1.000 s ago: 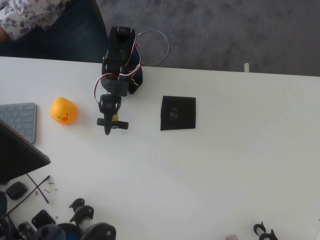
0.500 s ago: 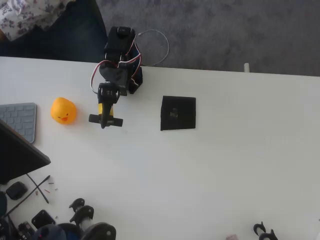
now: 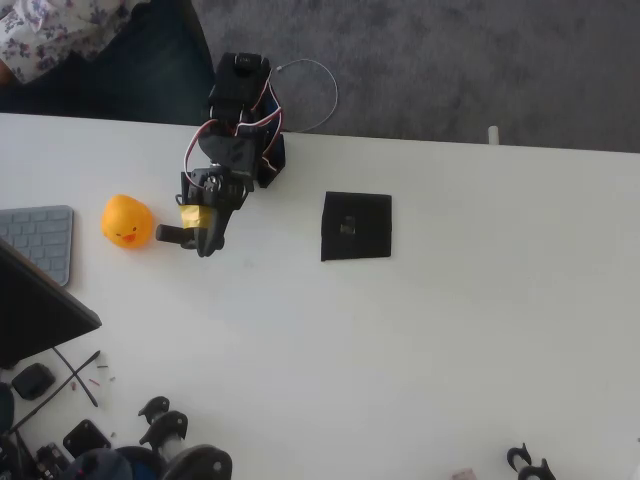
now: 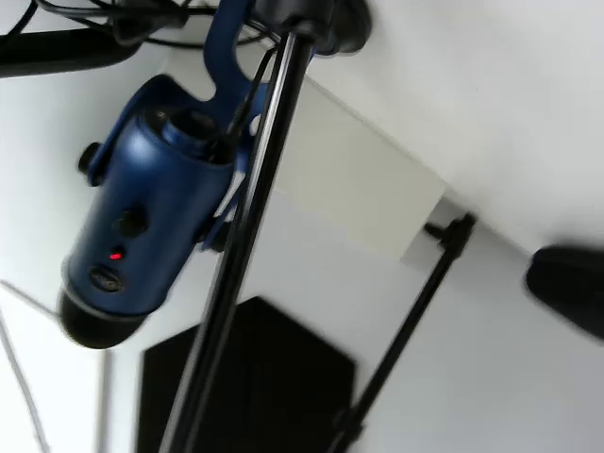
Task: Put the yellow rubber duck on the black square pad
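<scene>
In the overhead view the yellow rubber duck (image 3: 127, 221) sits upright on the white table at the left, beak toward the front edge. The black square pad (image 3: 356, 226) lies flat near the middle, with a small grey mark at its centre and nothing on it. My gripper (image 3: 184, 241) hangs between them, just right of the duck and apart from it. Its jaws stand spread, one pointing left toward the duck, nothing between them. In the wrist view a dark blurred fingertip (image 4: 569, 286) shows at the right edge.
A grey keyboard (image 3: 36, 240) and a dark slanted panel (image 3: 40, 310) lie left of the duck. Small black parts (image 3: 150, 440) clutter the front left corner. The arm's base (image 3: 243, 95) stands at the table's rear edge. The wrist view looks at a blue microphone (image 4: 142, 217) on a stand.
My gripper has swung left over the table, from midway between duck and pad to close beside the duck. Duck and pad have not moved.
</scene>
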